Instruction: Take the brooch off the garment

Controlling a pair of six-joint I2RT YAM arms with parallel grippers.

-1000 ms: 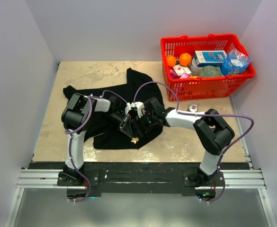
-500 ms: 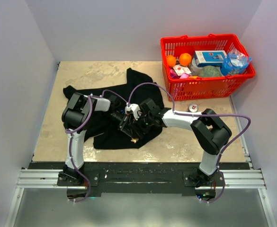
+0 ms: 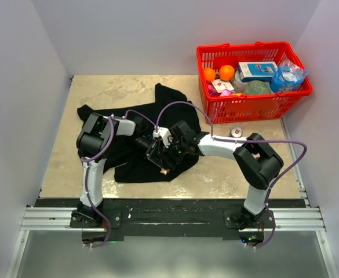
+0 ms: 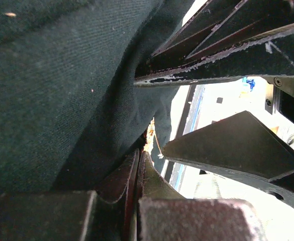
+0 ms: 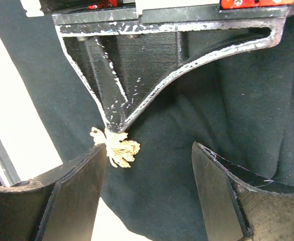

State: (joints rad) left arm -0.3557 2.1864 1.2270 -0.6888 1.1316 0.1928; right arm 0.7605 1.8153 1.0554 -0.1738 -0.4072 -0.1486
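The left gripper [image 4: 139,158] has its fingers [image 4: 121,181] pressed together on a raised fold of the garment [image 3: 126,165]. The brooch [image 5: 119,150] sits right at their tips. Whether they catch the brooch's edge as well as the cloth is not clear.

The right gripper [image 5: 149,145] faces them with its fingers [image 5: 79,196] spread and nothing held. In the right wrist view the brooch lies inside that gap but far off centre: it is just beyond the tip of the finger on the view's left, almost touching it, and well apart from the other finger. Only black cloth shows in the rest of the gap.

The brooch is a ragged gold leaf shape. Its longer side seems to run roughly across the gap, tilted a little, though it is too small to be sure.

Both arms are close, but the left one is already at the brooch. The right fingers would probably have to shift sideways toward the brooch to bracket it before closing.

There is one brooch, one garment and two grippers. One red basket [image 3: 244,107] stands well away from both sets of fingers.
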